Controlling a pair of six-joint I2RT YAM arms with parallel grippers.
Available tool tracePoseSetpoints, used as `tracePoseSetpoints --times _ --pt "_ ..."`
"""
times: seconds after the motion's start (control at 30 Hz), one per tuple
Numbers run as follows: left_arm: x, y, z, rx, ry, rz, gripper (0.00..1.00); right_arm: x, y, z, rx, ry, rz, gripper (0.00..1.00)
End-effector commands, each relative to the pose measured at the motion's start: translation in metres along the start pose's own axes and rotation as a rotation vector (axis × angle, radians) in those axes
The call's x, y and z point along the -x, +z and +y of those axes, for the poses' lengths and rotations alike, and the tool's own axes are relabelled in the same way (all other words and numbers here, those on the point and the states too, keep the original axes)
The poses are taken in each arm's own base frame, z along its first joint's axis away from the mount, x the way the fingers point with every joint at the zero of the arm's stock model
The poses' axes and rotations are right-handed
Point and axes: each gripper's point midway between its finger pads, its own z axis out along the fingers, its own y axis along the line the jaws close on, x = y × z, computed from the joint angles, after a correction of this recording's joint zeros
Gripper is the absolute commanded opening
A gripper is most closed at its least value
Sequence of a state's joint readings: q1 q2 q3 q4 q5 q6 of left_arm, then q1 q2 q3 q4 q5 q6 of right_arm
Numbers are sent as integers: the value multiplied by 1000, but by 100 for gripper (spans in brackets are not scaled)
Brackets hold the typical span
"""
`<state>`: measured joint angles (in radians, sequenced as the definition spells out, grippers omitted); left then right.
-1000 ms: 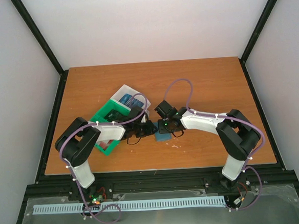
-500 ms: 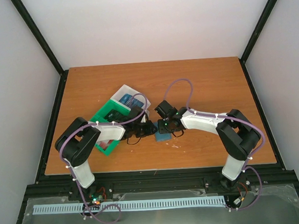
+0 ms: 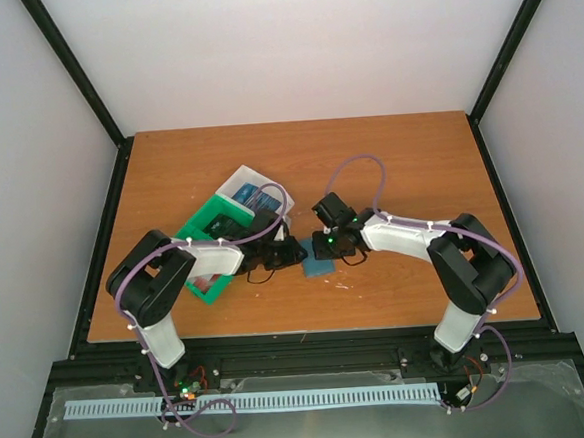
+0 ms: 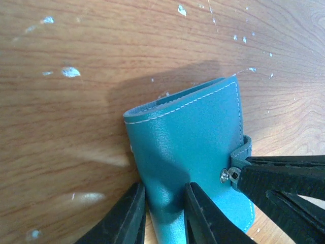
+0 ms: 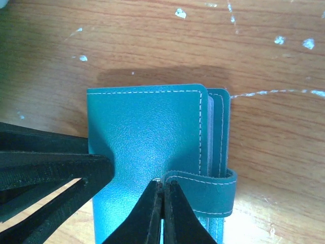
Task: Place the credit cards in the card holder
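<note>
The teal card holder (image 3: 318, 267) lies folded on the wooden table between both arms. My left gripper (image 4: 163, 216) is partly open around its spine edge, one finger on each side. My right gripper (image 5: 163, 201) has its jaws pressed together on the end of the closing strap (image 5: 208, 190), beside the metal snap (image 4: 225, 175). In the left wrist view the right gripper's fingers (image 4: 284, 180) come in from the right at that strap. Credit cards lie in the bins: a blue one (image 3: 262, 195) in the white bin, a reddish one (image 3: 205, 282) in the green bin.
A green bin (image 3: 195, 233) and a white bin (image 3: 239, 180) sit left of the holder, under and behind my left arm. Bare wooden table (image 3: 408, 161) spreads to the back and right, with black frame rails around it.
My right arm has shifted slightly to the right, its wrist still at the holder's strap. My left gripper and the holder have stayed put.
</note>
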<state>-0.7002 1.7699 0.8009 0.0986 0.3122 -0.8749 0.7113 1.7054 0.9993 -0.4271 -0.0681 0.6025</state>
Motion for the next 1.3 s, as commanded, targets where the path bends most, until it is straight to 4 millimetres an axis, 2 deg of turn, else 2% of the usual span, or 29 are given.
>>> tracePoseSetpoints --times 0.0,0.27,0.47,0.57,0.9,1.27 --pt "-43 2 34 97 -58 143 24 -6 -3 11 140 -13 42 3" --pt "-44 1 33 88 -60 150 24 1 -16 12 186 -38 57 3" --pt "-42 1 30 82 -54 144 24 -3 -19 -3 91 -111 92 3" --pt "-40 1 29 81 -54 141 24 -3 -19 -7 61 -139 97 3" --pt "-41 3 28 69 -49 151 24 -4 -9 3 30 -199 116 3" --pt "-41 5 27 63 -48 157 24 -4 -3 2 -34 -227 128 3"
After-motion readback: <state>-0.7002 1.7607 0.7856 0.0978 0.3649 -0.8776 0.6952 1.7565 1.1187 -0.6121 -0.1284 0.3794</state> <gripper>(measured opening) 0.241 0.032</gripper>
